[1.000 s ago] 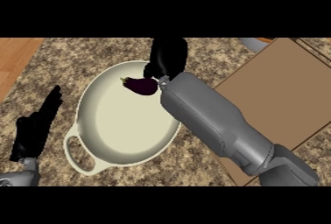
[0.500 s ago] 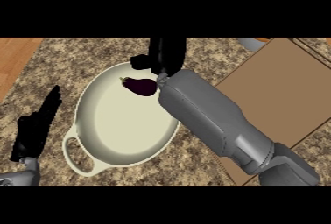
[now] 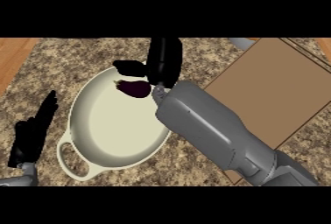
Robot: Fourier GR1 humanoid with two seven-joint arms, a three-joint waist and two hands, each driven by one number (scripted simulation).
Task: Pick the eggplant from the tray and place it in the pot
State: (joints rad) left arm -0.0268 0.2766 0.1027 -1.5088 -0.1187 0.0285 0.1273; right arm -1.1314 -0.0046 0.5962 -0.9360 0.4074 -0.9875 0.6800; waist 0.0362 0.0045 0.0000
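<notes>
Hanging over the far rim of the pot [image 3: 110, 131], the right hand [image 3: 163, 61] is open and holds nothing. Its fingers [image 3: 165, 48] are straight and point away from the robot, and the thumb [image 3: 129, 66] is spread out to the left. The grey right forearm [image 3: 207, 127] runs back from it to the lower right, crossing the pot's right side.

The eggplant [image 3: 134, 89] lies inside the pot, near its far wall. It is just on the near side of the thumb and just left of the heel of the hand; whether it touches the hand cannot be told. It is dark purple and lies roughly crosswise in the view. No finger curls round it.

The pot is cream-coloured and shallow, and sits on the speckled stone bench [image 3: 71, 57]. To the right of the arm lies the brown tray [image 3: 271, 83], set at an angle on the bench, with nothing showing on the part in view.

At the view's left edge the left hand [image 3: 32, 135] rests beside the pot – open, fingers straight and pointing up, touching nothing.
</notes>
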